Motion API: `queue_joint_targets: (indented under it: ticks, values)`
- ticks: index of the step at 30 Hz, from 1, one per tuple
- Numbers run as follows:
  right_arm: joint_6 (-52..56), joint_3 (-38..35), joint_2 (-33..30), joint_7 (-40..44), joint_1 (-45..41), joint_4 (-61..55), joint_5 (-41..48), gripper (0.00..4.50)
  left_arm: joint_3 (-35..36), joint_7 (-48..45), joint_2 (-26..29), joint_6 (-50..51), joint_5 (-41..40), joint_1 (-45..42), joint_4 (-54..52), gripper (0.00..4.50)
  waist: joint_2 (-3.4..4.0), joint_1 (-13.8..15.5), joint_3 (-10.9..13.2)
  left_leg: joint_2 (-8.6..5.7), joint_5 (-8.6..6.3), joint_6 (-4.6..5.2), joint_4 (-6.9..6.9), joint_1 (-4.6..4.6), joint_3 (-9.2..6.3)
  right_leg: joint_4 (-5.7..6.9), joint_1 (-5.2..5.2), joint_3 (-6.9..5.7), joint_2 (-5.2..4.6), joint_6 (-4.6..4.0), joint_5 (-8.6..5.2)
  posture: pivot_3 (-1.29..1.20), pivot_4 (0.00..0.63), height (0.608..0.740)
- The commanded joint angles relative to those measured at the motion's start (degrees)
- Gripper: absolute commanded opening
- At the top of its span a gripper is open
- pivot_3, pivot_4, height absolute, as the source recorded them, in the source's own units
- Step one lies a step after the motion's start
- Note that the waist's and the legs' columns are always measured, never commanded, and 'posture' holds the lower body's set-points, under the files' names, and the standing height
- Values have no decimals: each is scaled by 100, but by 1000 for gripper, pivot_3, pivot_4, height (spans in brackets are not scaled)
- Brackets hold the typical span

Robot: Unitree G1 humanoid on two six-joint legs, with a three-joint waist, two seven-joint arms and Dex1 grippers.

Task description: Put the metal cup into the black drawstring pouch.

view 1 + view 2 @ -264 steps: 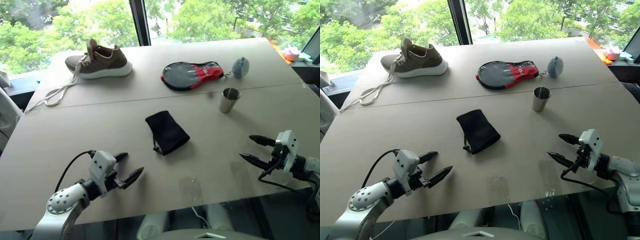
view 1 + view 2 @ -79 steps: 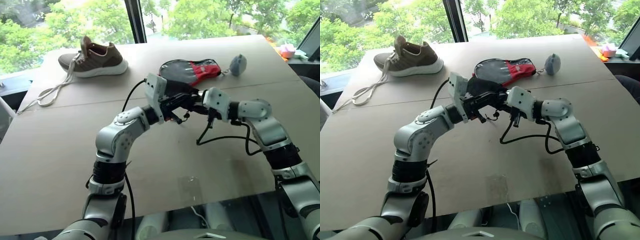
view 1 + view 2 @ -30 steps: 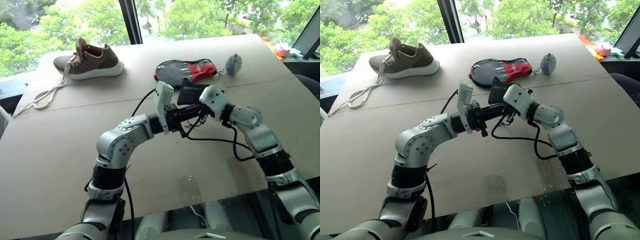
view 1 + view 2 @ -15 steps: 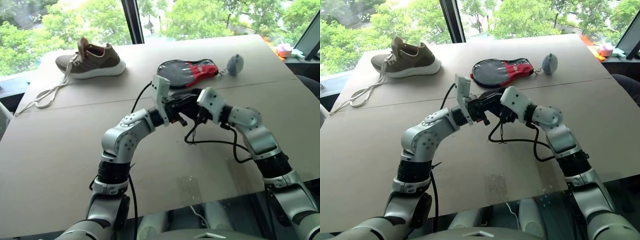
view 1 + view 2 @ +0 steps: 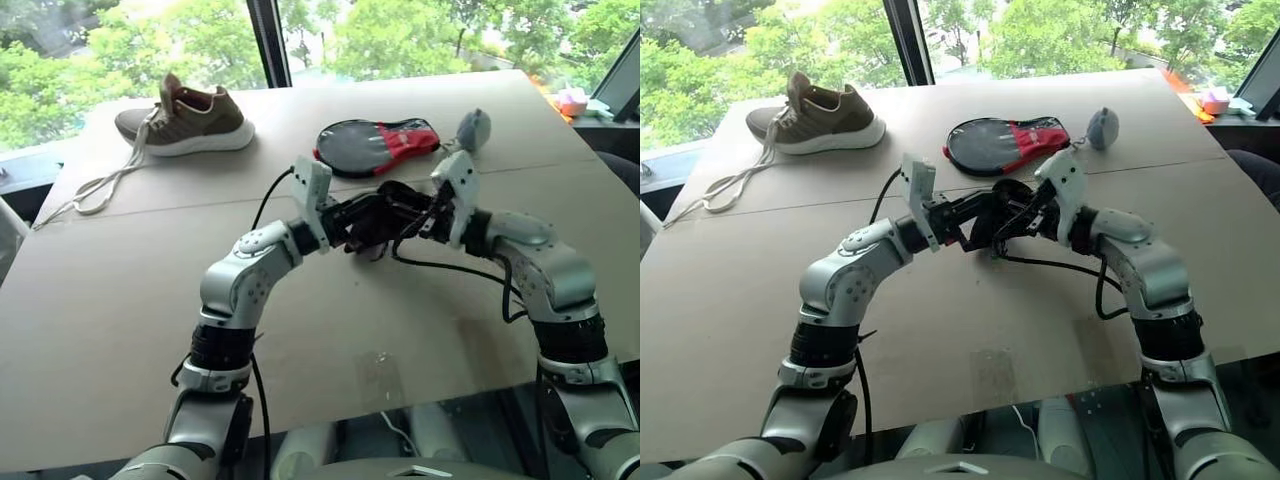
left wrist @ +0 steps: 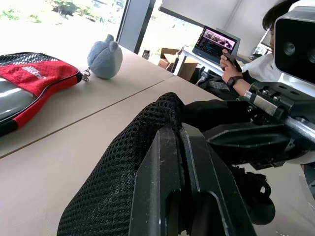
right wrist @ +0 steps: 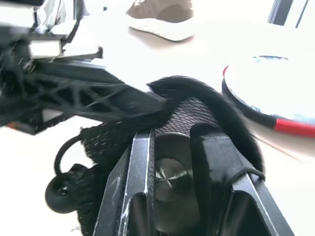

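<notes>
Above the middle of the table, my left gripper [image 5: 352,225] is shut on the edge of the black drawstring pouch [image 5: 378,212] and holds it up with its mouth towards my right arm. In the left wrist view the pouch's mesh fabric [image 6: 123,162] is pinched in the left gripper [image 6: 179,130]. My right gripper [image 5: 408,214] points into the pouch mouth [image 7: 197,108] with its fingers [image 7: 140,187] a little apart. Between them, inside the pouch, shows the shiny round end of the metal cup [image 7: 170,178]. The rest of the cup is hidden by fabric.
At the back of the table lie a brown shoe [image 5: 185,115] with loose laces, a black-and-red paddle case [image 5: 375,145] and a grey fuzzy ball [image 5: 472,128]. Past the table's right side, a person [image 6: 246,64] sits near a laptop [image 6: 219,39].
My right wrist has rolled and the right hand has drawn back a little from the pouch. The left gripper has stayed shut on the pouch and shifted slightly.
</notes>
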Motion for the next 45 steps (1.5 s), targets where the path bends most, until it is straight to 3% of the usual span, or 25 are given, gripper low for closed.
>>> queue_joint_targets:
  ticks: [1, 6, 11, 14, 17, 22, 25, 37, 45]
  values:
    - [490, -904, -322, 49, 185, -516, 844, 1133, 114, 56, -61, -90, -56, -42, -62, 0, 0, 31, 0, 0, 0, 0, 0, -3, -3, -2, 0, 0, -2, 0, 0, 0, 150, 740]
    - [758, -1512, -536, -25, 573, -1108, 1651, 1133, 228, 90, -136, -14, -183, -93, -86, 0, 0, 20, 0, -1, -1, 1, -2, -7, -5, -8, 1, 2, -3, 0, 0, 0, 150, 740]
    - [586, -854, -1202, 145, 1575, -1689, 1299, 1133, 760, 602, -523, 158, -638, -381, 87, 0, -2, 25, -1, 0, -1, 2, -4, -7, -5, -9, 3, 9, -3, 0, 0, 0, 150, 740]
    - [294, -504, -1154, -154, 1738, -1625, 925, 1133, 1204, 1064, -566, 384, -870, -479, 221, 0, -3, -12, -1, 0, -1, 2, 3, -3, 4, 1, 2, 10, -1, 1, 0, 0, 150, 740]
    - [182, -396, -1051, -279, 1758, -1590, 846, 1133, 1475, 1308, -411, 762, -1098, -395, 224, 0, -3, -17, -1, 2, -1, 1, 4, 9, 15, 14, 1, 14, 3, 1, 0, 0, 150, 740]
    - [75, -411, -973, -391, 1815, -1541, 832, 1133, 1567, 765, 702, 543, -892, -224, -339, 0, -7, 4, 1, 2, -1, 1, 0, 4, 10, 9, -4, 14, 4, 1, 0, 0, 150, 740]
    - [4, -380, -955, -396, 1794, -1437, 801, 1133, 1687, 832, 948, 765, -1178, -375, -458, 0, -8, 43, 2, 1, -1, 1, 1, 1, 5, 2, -2, 12, 1, 1, 0, 0, 150, 740]
    - [-110, -221, -720, -668, 1751, -1416, 731, 1133, 155, 1237, -243, 518, -408, -321, -159, 0, -10, 135, 2, -1, -1, 1, 2, -2, 0, -4, 4, 12, 1, 1, 0, 0, 150, 740]
    - [-43, -102, -570, -889, 1897, -1644, 779, 1133, -95, 1048, -359, 519, -241, -119, -141, 0, -10, 117, 1, 1, -1, 1, 0, 1, 4, 0, 1, 14, 3, 1, 0, 0, 150, 740]
